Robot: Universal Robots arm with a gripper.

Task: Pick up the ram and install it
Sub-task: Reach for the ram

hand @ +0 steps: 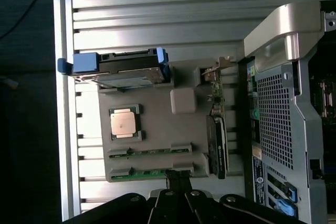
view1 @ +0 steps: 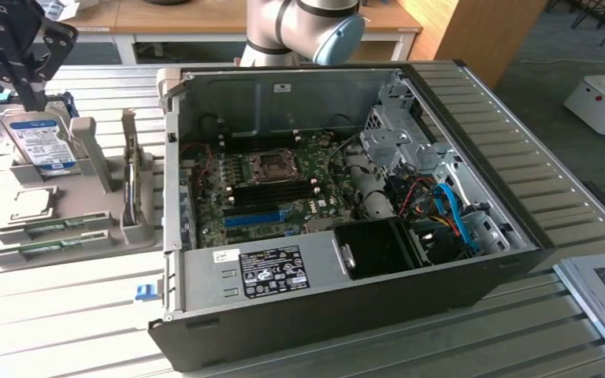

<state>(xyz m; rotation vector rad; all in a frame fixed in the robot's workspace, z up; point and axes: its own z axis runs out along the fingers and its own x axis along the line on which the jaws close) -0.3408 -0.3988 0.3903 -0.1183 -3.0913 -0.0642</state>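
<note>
Exterior view: gripper (view1: 32, 101), fingers together, upper left of frame over the hard drive (view1: 40, 146), with the ram (view1: 42, 250) flat in the grey holder (view1: 113, 232) lower left, long axis left-right; wrist view: ram (hand: 149, 172) just beyond the gripper (hand: 178, 184), crosswise to it.

An open computer case (view1: 365, 236) sits on the worktop (view1: 61, 315). At the exterior view's left of it, a holder tray (view1: 98, 206) carries a standing hard drive (view1: 42, 142), with two ram sticks (view1: 56, 228) lying in front of it.
</note>
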